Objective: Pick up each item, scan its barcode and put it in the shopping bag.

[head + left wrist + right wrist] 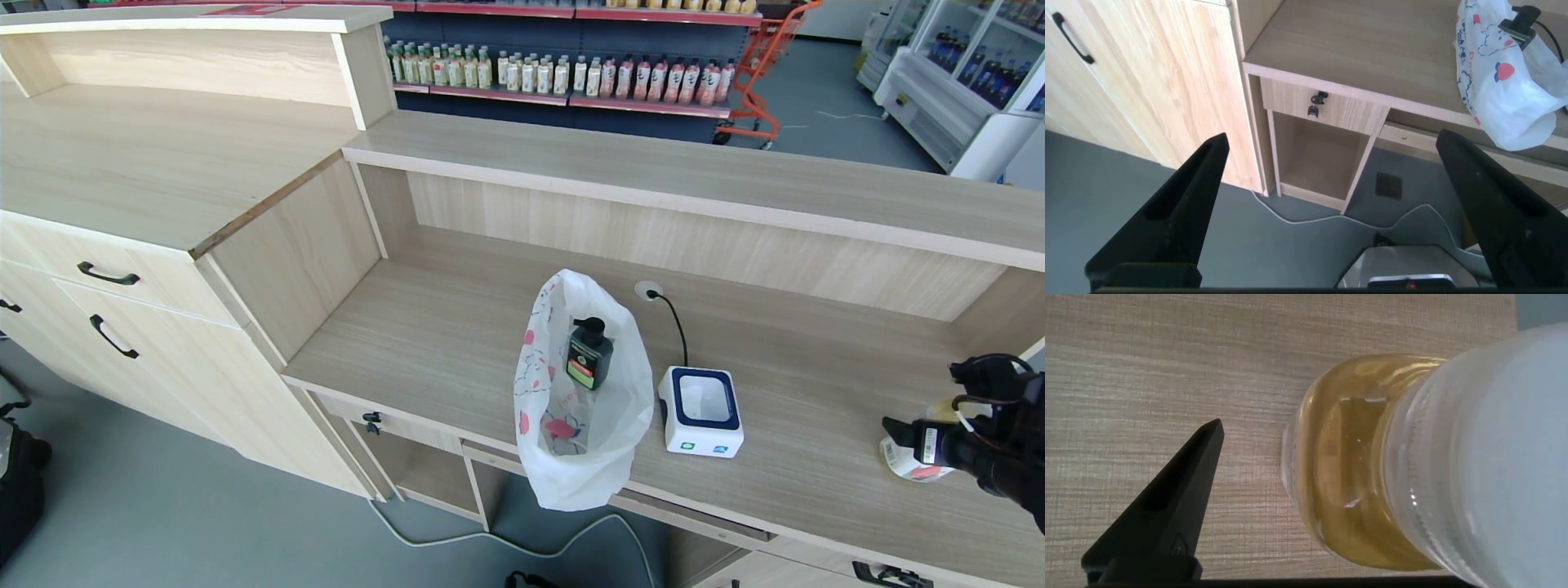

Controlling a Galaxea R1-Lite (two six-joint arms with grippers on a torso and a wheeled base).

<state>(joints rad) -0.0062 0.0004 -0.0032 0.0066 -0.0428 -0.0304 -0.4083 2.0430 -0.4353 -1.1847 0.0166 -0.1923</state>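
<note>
Your right gripper is open and empty at the bottle on the counter's right end, one finger clear of it. Centre it, grip below the cap — firmly, not crushing — then face its barcode to the scanner.

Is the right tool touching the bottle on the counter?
Cannot tell. Right wrist view shows counter between one finger and the bottle; the other finger is hidden.
</note>
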